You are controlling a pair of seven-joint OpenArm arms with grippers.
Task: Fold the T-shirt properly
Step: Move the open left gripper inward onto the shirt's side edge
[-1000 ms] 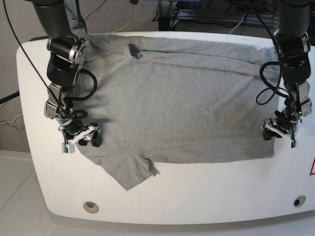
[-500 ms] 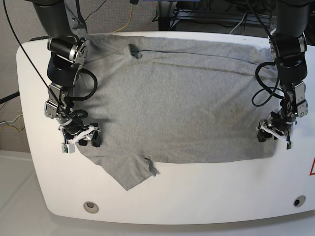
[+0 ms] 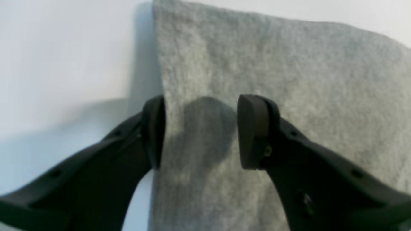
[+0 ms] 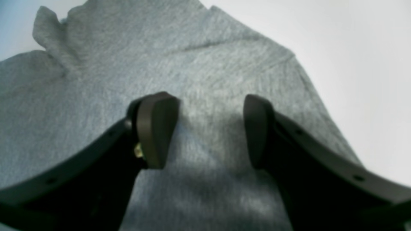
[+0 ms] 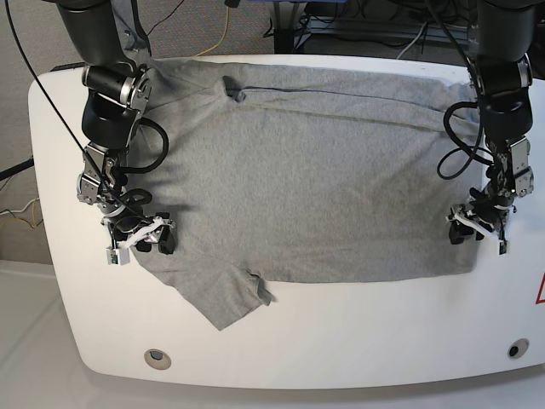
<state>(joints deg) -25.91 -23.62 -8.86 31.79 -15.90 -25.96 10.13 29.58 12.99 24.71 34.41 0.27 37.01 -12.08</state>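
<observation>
Broadly spread, heathered grey T-shirt point(image 5: 306, 179) lies rumpled.

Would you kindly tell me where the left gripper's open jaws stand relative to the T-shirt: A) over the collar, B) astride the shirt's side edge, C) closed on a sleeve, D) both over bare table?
B: in the left wrist view the left gripper has one finger at the T-shirt edge beside the white table, the other over cloth.
</observation>
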